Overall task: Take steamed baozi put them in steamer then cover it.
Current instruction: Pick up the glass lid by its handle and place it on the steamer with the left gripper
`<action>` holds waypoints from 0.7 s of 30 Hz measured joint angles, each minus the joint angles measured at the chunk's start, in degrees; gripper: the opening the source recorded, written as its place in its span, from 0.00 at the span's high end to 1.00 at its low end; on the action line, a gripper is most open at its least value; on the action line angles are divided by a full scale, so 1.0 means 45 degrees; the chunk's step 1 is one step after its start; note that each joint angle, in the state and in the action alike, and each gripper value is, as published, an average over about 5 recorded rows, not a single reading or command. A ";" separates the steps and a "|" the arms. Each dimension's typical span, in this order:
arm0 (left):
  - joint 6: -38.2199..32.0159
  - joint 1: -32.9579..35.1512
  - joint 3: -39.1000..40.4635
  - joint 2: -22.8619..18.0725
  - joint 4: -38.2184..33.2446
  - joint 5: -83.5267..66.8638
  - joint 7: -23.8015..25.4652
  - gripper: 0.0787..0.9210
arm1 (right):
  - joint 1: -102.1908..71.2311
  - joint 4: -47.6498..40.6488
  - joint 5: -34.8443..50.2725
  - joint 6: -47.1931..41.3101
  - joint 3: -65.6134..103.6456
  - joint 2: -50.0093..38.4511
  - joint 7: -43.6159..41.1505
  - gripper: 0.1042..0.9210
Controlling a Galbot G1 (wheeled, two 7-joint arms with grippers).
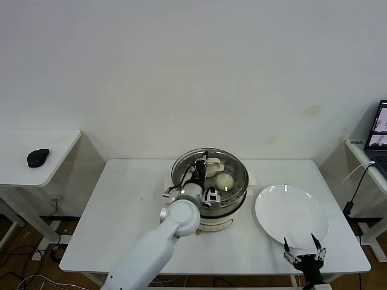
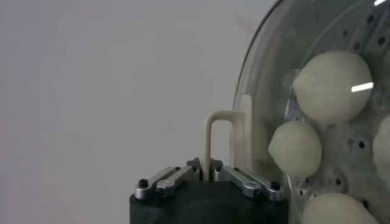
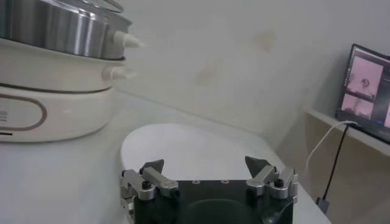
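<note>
The steamer [image 1: 205, 208] stands mid-table, a steel pot on a cream base, also seen in the right wrist view as the steamer [image 3: 55, 30]. The glass cover [image 1: 233, 172] lies over its top. My left gripper [image 1: 203, 167] is shut on the cover's cream handle [image 2: 210, 137], gripper [image 2: 206, 173]. Through the glass, baozi [image 2: 332, 85] [image 2: 295, 148] [image 2: 332, 210] sit on the perforated tray; one baozi [image 1: 224, 180] shows plainly from the head. Whether the cover's rim rests fully on the pot I cannot tell. My right gripper [image 1: 305, 246] [image 3: 204, 163] stands open and holds nothing at the table's front right.
A bare white plate [image 1: 291, 214] [image 3: 189, 146] lies right of the steamer, just beyond the right gripper. A side table with a black mouse [image 1: 37, 157] stands to the left. A laptop [image 1: 380, 130] and cable are at the far right.
</note>
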 measured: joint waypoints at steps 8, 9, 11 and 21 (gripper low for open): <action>-0.0015 0.0049 -0.0002 -0.0299 0.0281 0.0162 -0.0033 0.92 | 0.0027 -0.0110 -0.0028 0.0024 -0.0042 -0.0029 -0.0006 0.12; -0.0026 0.0058 -0.0012 -0.0323 0.0310 0.0187 -0.0046 0.92 | 0.0025 -0.0113 -0.0029 0.0025 -0.0044 -0.0033 -0.0009 0.12; -0.0054 0.0086 -0.0043 -0.0355 0.0355 0.0241 -0.0071 0.92 | 0.0023 -0.0119 -0.0032 0.0027 -0.0047 -0.0043 -0.0016 0.12; -0.0125 0.0296 -0.0155 -0.0422 0.0400 0.0370 -0.0136 0.92 | 0.0060 -0.0205 -0.0052 0.0032 -0.0123 -0.0063 -0.0033 0.12</action>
